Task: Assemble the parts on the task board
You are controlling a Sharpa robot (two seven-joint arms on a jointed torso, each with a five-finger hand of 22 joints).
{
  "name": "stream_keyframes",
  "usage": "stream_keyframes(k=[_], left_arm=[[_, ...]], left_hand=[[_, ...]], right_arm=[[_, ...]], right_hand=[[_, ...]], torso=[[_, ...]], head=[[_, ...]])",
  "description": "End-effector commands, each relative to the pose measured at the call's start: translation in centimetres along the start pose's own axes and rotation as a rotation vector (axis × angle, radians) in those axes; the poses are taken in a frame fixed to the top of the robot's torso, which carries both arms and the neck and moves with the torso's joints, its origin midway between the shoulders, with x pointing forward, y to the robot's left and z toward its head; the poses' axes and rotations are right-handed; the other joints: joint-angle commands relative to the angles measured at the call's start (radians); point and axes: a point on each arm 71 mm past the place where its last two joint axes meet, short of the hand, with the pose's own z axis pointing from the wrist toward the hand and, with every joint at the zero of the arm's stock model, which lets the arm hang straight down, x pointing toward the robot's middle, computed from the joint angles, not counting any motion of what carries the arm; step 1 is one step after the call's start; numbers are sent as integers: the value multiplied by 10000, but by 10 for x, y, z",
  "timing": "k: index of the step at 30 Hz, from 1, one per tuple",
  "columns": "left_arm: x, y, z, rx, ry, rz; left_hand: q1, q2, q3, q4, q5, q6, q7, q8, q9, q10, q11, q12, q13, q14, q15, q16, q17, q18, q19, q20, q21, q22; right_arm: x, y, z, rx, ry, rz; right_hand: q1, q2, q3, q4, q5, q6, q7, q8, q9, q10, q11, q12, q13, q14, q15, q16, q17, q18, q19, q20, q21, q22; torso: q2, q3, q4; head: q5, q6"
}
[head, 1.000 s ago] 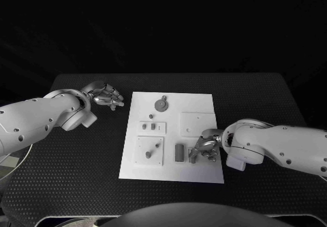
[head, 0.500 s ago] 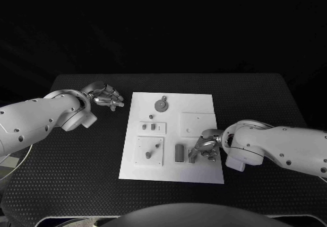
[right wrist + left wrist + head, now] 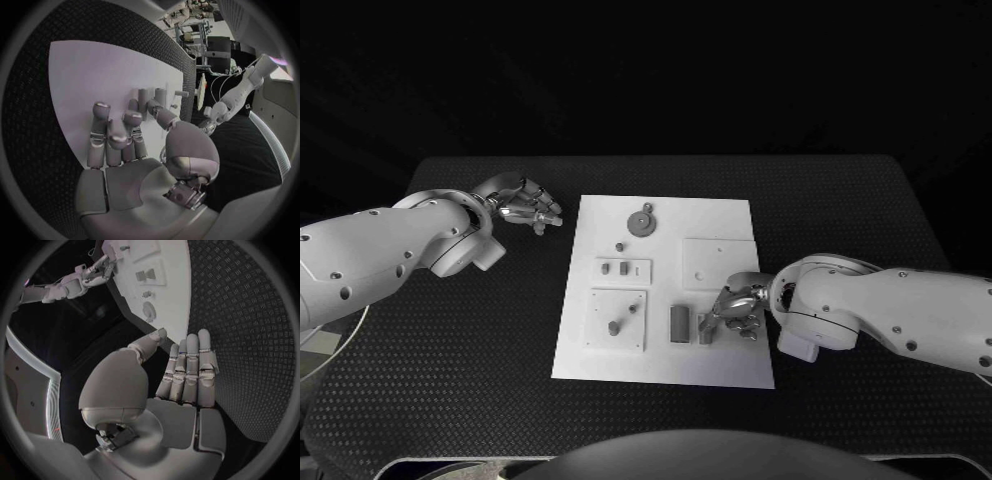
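Observation:
The white task board (image 3: 661, 350) lies in the middle of the black table. On it are a round grey disc (image 3: 642, 220), a small peg (image 3: 619, 246), a small plate with two pieces (image 3: 623, 267), a bare square plate (image 3: 720, 258), a plate with two pieces (image 3: 619, 318) and two grey bars (image 3: 679, 323) (image 3: 707, 331). My right hand (image 3: 737, 312) is low over the board's near right part, fingers curled, tips beside the right-hand bar (image 3: 144, 96). It holds nothing that I can see. My left hand (image 3: 524, 208) hovers off the board's far left corner, fingers straight (image 3: 187, 370), empty.
Black textured mat (image 3: 459, 330) surrounds the board on all sides. From the left wrist, the board (image 3: 169, 285) and the disc (image 3: 149, 311) lie beyond my fingers, with the right hand (image 3: 94, 275) at its far end.

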Motion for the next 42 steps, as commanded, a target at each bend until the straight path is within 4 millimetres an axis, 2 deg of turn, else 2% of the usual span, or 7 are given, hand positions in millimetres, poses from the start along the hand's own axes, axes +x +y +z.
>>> stream_keyframes(k=[1, 15, 17, 19, 23, 33, 42], left_arm=[[1, -2, 0, 61, 125, 31], [1, -2, 0, 32, 172, 48], [1, -2, 0, 27, 173, 49], [1, -2, 0, 23, 171, 50], [1, -1, 0, 18, 170, 53], [1, -2, 1, 22, 159, 61], [1, -2, 1, 21, 160, 63]], left_hand=[[50, 51, -3, 49, 48, -62, -28, 45, -11, 12, 64, 2, -13, 58, -16, -70, 16, 135, 58, -10, -38, 15], [52, 48, -4, 50, 48, -64, -28, 46, -13, 9, 65, 1, -15, 57, -15, -76, 22, 134, 55, -9, -39, 15], [52, 47, -4, 50, 48, -64, -28, 46, -13, 8, 65, 1, -16, 56, -14, -77, 23, 134, 54, -8, -40, 15], [53, 47, -4, 50, 48, -65, -27, 46, -13, 8, 66, 0, -16, 56, -14, -78, 24, 134, 54, -8, -40, 15], [56, 47, -3, 49, 49, -66, -27, 45, -14, 6, 66, 0, -17, 55, -14, -80, 26, 134, 53, -9, -40, 16], [60, 46, -3, 48, 49, -67, -27, 46, -15, 5, 66, 0, -19, 55, -13, -84, 30, 134, 51, -8, -40, 16], [63, 45, -3, 47, 48, -67, -27, 46, -16, 4, 67, 0, -20, 55, -13, -88, 35, 134, 50, -8, -40, 16]], right_arm=[[1, 5, 0, -365, -105, -153], [4, 6, 1, -344, 239, -307], [4, 6, 1, -339, 183, -273], [3, 6, 1, -358, 149, -252], [3, 5, 1, -362, 134, -243], [5, 7, 0, -462, 360, -375], [5, 8, 0, -600, 284, -375]], right_hand=[[16, -44, 19, -41, -16, 15, 10, 13, -11, -19, -56, 68, -8, 5, -48, 0, 2, 153, 30, -54, 6, 171], [-82, -485, -13, 51, -16, -77, 42, -17, -49, -79, -24, 36, -34, -20, -25, -48, -20, 153, 4, -30, -38, 153], [-137, -628, -28, 119, -15, -99, 51, -25, -58, -95, -16, 31, -39, -24, -18, -57, -24, 153, 3, -22, -47, 150], [-243, -884, -18, 306, -14, -140, 62, -42, -73, -104, -5, 31, -43, -23, -9, -68, -28, 153, 15, -16, -61, 142], [-475, -1663, 233, 1060, -7, -190, 68, -47, -96, -98, 6, 55, -50, 7, -3, -72, -29, 153, 81, -53, -87, 127], [-464, -2243, 322, 1474, -15, -259, 89, -37, -96, -151, 19, 61, -54, -20, 9, -89, -25, 153, 63, -57, -103, 151], [-457, -2277, 323, 1511, -15, -268, 92, -36, -95, -162, 21, 64, -53, -28, 12, -90, -22, 153, 57, -56, -104, 155]], torso=[[1, -3, 1], [0, -6, -2], [1, -4, 0], [0, -3, 1], [0, -2, 3], [-1, -2, -1], [0, 0, 1]], head=[[6, -5], [2, -14], [1, -19], [1, -11], [-2, -14], [-17, -25], [-3, -41]])
